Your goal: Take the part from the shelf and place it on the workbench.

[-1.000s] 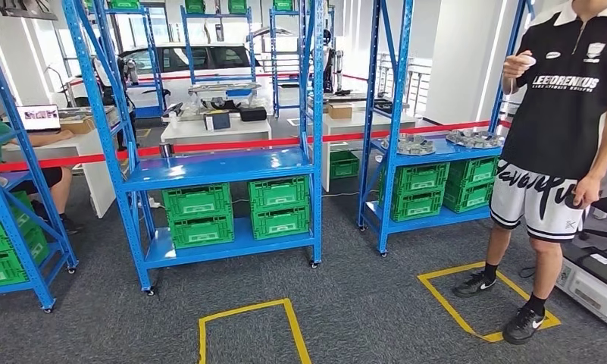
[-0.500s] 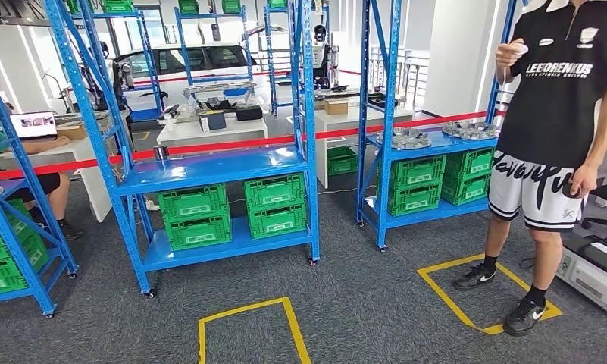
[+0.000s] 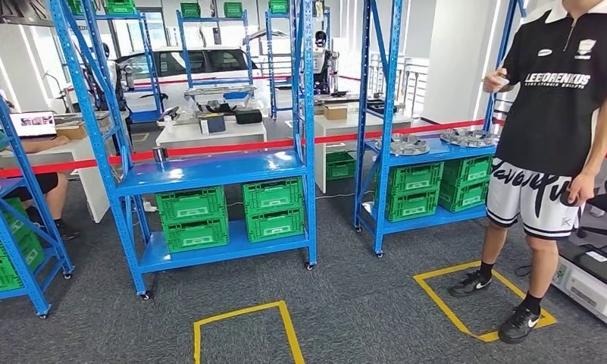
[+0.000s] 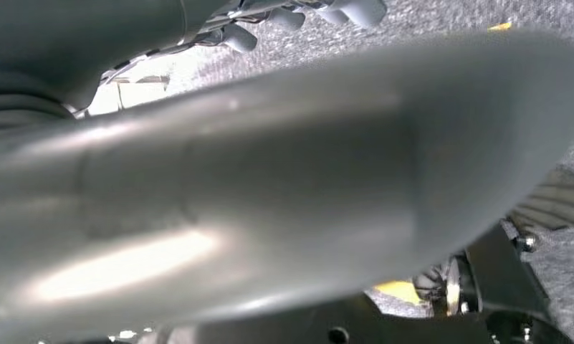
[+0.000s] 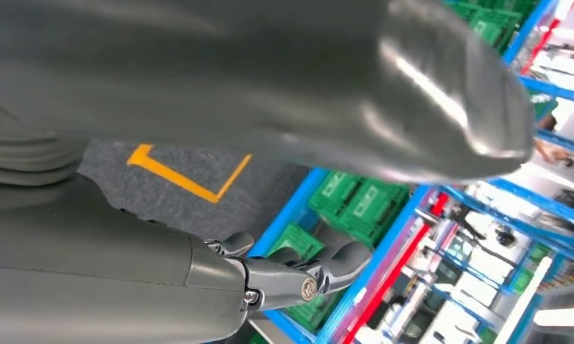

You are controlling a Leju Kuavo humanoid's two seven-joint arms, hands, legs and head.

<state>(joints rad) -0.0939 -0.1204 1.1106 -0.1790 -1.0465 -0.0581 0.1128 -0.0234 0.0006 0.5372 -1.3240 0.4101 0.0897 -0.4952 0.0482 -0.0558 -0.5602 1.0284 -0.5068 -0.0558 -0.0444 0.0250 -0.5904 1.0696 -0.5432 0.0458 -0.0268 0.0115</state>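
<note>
Grey carpet (image 3: 345,303) carries two yellow taped floor squares (image 3: 243,334) before blue steel shelf racks (image 3: 217,171). Grey metal disc parts (image 3: 403,144), two clusters, lie on the right rack's middle shelf beside a standing person (image 3: 558,136). Right hand (image 5: 284,276) hangs with fingers loosely curled, holding nothing. Left hand (image 4: 305,14): finger state cannot be told. Four green plastic crates (image 3: 232,212) sit in the centre rack.

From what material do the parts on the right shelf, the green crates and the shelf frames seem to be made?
Parts: likely bare metal, grey and dully shiny. Green crates: probably moulded plastic, with a ribbed, even-coloured surface. Shelf frames: apparently painted steel, thin blue posts and glossy boards that reflect light.
</note>
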